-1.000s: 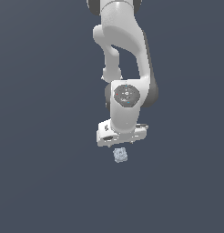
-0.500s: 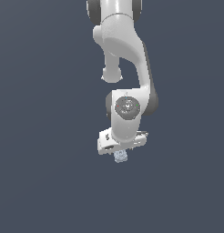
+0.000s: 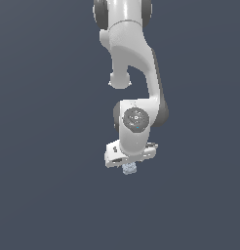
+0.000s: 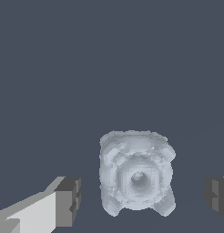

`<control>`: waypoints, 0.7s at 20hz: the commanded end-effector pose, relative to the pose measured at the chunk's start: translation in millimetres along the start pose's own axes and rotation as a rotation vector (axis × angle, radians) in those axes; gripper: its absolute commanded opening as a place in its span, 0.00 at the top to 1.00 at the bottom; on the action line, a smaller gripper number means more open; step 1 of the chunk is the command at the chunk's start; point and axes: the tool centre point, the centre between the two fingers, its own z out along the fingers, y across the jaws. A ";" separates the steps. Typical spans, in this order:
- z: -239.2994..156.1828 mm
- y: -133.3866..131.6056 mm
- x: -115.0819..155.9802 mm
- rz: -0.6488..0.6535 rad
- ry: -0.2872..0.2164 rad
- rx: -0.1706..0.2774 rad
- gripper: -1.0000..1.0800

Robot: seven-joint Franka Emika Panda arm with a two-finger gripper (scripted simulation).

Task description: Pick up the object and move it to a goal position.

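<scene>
The object [image 4: 135, 174] is a small pale grey-blue lump with a bumpy surface and a round dimple in its face. In the wrist view it sits between my two fingers [image 4: 67, 201], with a gap on each side. My gripper [image 4: 143, 196] is open and touches nothing. In the exterior view the object [image 3: 129, 169] pokes out just under the white gripper [image 3: 130, 165], which hangs right over it and hides only its upper edge.
A plain dark grey-blue floor [image 3: 49, 195] lies all around. The white arm [image 3: 131, 68] comes down from the top of the exterior view.
The arm has come down over the object. The gap between gripper and object seen one second ago has closed; the object now sits between the open fingers.
</scene>
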 end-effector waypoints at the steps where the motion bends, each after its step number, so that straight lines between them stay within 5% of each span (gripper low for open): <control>1: 13.7 -0.2 -0.8 -0.001 -0.001 0.000 0.04; 11: 37.5 -0.3 0.5 -0.002 -0.001 0.000 0.04; 12: 37.5 -0.3 0.5 -0.002 -0.001 0.000 1.00; 14: 37.5 -0.3 0.5 -0.002 -0.001 0.000 1.00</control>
